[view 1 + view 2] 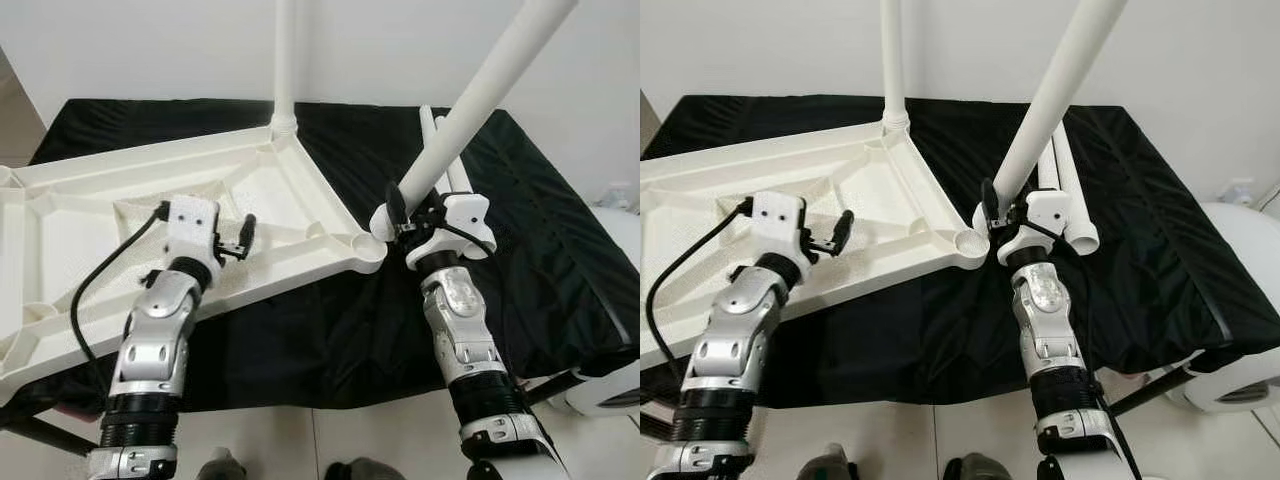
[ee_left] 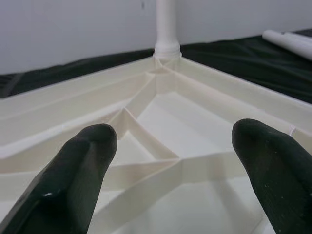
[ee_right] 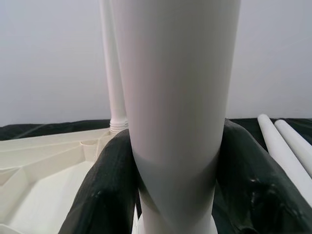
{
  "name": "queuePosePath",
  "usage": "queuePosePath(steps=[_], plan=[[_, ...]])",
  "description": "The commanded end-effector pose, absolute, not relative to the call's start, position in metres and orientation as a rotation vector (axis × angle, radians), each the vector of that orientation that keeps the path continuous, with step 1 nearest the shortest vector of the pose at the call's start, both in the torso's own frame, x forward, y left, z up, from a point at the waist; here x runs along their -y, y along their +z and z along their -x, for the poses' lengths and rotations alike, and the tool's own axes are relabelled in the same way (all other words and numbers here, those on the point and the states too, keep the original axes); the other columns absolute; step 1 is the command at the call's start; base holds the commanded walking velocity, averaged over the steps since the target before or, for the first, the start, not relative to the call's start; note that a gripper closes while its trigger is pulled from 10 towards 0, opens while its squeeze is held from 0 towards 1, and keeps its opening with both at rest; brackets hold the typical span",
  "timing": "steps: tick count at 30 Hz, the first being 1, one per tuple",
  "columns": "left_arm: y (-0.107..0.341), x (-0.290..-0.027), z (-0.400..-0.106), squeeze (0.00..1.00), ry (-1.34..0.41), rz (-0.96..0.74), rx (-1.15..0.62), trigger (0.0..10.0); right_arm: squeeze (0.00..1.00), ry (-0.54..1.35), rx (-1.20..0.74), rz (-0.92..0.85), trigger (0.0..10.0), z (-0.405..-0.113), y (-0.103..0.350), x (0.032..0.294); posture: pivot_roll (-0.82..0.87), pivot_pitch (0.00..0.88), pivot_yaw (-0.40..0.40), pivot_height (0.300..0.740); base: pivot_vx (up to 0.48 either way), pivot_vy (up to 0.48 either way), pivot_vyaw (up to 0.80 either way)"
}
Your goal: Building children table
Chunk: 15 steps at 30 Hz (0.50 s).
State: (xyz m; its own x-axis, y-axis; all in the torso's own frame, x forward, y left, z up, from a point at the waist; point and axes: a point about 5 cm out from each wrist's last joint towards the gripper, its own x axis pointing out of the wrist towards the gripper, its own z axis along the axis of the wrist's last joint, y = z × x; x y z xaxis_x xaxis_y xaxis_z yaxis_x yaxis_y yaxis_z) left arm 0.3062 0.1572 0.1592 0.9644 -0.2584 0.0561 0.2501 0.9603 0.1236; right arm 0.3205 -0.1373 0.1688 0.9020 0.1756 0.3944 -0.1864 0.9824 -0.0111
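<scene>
R gripper (image 1: 1002, 222) clamped on leg (image 1: 1055, 88), tilted, base at tabletop (image 1: 890, 190) corner socket (image 1: 968, 243); L gripper (image 2: 170, 165) fingers apart over tabletop underside.

Head eyes look down at the tabletop (image 1: 300, 200); wrist cameras sit close.

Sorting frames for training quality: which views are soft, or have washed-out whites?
Left wrist view: pincer fingers blurred up close, tabletop ribs sharp. Right wrist view: gripped leg looms close, evenly lit and fairly featureless. Head views: sharp; white legs blend into the pale wall.
</scene>
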Motion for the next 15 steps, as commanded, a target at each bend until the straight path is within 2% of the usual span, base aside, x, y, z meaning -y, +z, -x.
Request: queuePosePath(steps=[1,12,15], plan=[[0.167,-0.176,-0.303,0.00,0.106,-0.102,0.132,10.0,0.00,0.175,0.423,-0.017,10.0,-0.318,0.173,0.139,0.05,0.000,-0.009,0.740,0.000,0.000,0.00],[0.174,-0.185,-0.300,0.00,0.140,-0.067,0.189,10.0,0.00,0.136,0.426,-0.003,10.0,-0.316,0.175,0.151,0.05,0.000,-0.020,0.740,0.000,0.000,0.00],[0.174,-0.180,-0.301,0.00,0.095,-0.086,0.204,10.0,0.00,0.132,0.414,0.009,10.0,-0.315,0.171,0.153,0.04,0.000,-0.014,0.740,0.000,0.000,0.00]])
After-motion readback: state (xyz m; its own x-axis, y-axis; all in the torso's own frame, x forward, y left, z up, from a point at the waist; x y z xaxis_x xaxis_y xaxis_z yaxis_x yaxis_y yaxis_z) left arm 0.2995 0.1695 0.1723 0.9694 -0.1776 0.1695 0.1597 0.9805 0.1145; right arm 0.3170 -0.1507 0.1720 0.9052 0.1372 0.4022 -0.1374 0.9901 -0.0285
